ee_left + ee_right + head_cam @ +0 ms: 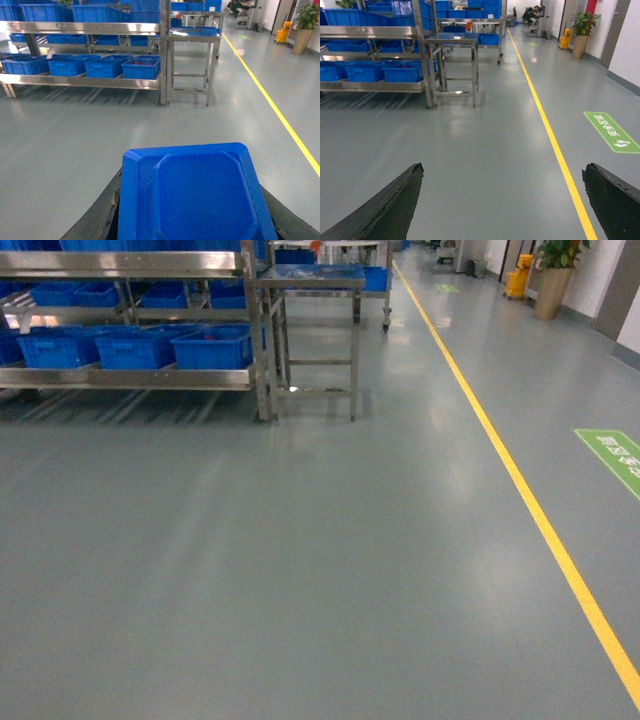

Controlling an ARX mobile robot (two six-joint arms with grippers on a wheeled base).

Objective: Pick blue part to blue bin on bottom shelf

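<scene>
My left gripper (192, 220) is pinching the blue part (192, 195), a flat moulded tray-like piece with a raised rim and chamfered corners, and it fills the lower middle of my left wrist view. The dark fingers (92, 220) flank it on both sides, pressed against its edges, so the part sits level between them, well above the grey floor (300, 570).

My right gripper (500, 200) is spread wide, its 2 dark fingers (385, 210) far apart at the bottom corners of the right wrist view, with only floor between them.

Ahead and to the left stands the stainless-steel rack (262, 360). On its bottom shelf (130, 378) sits a row of blue bins (135, 348); from the left wrist camera I count 4 side by side there, and the rightmost bin (141, 67) shows something red inside, too small to make out. More blue bins sit on the level above. The part in my grip is well apart from that shelf, with open floor in between.

Just right of the rack is a small steel table (312, 285) on thin legs. A yellow line (520, 490) runs along the floor on the right, a green floor sign (615, 458) beyond it, and a potted plant (553, 275) far off by the wall
</scene>
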